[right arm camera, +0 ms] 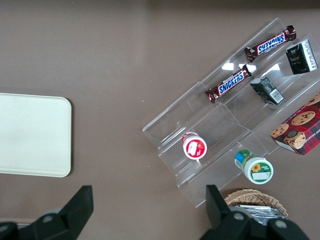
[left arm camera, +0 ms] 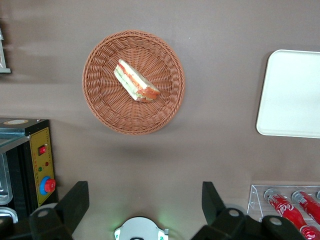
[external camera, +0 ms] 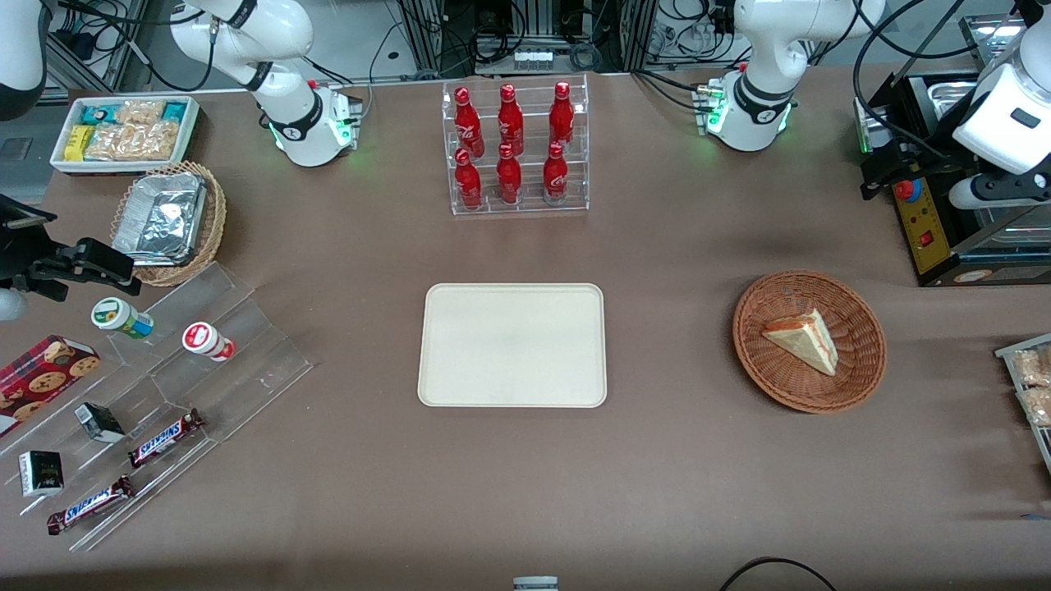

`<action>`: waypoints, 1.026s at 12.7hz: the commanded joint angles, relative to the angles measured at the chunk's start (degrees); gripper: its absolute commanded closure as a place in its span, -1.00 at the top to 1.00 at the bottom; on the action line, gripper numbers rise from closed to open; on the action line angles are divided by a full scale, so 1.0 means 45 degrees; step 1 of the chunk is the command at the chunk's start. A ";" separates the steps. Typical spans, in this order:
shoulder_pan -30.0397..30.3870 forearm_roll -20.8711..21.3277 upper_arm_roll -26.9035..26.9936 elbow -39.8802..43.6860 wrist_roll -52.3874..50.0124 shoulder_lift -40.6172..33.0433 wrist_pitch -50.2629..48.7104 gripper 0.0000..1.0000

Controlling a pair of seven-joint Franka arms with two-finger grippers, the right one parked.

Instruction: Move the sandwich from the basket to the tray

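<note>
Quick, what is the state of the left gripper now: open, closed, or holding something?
Left gripper: open, holding nothing, high above the table; the sandwich lies in the basket.

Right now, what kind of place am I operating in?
Probably a lab mock-up of a snack counter: cola bottles in a clear rack, Snickers bars, cabling past the table. The gripper hangs open above the sandwich basket.

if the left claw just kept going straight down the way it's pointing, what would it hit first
Probably bare tablecloth. The left claw, fingers open, points down high above the table, between the wicker basket holding the sandwich and its arm's base. Depth is uncertain.
</note>
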 commanded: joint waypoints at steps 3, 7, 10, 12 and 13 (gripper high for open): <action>0.0094 0.0085 0.0014 -0.0066 0.0127 -0.0118 -0.0199 1.00; 0.0173 0.0241 0.0461 -0.0047 0.0167 0.0349 -0.0199 1.00; 0.0173 0.0241 0.1630 -0.0163 0.0051 0.0682 -0.0083 1.00; 0.0173 0.0300 0.2335 -0.0319 -0.0551 0.1208 0.0054 1.00; 0.0173 0.0436 0.2474 -0.0398 -0.1638 0.1520 0.0151 1.00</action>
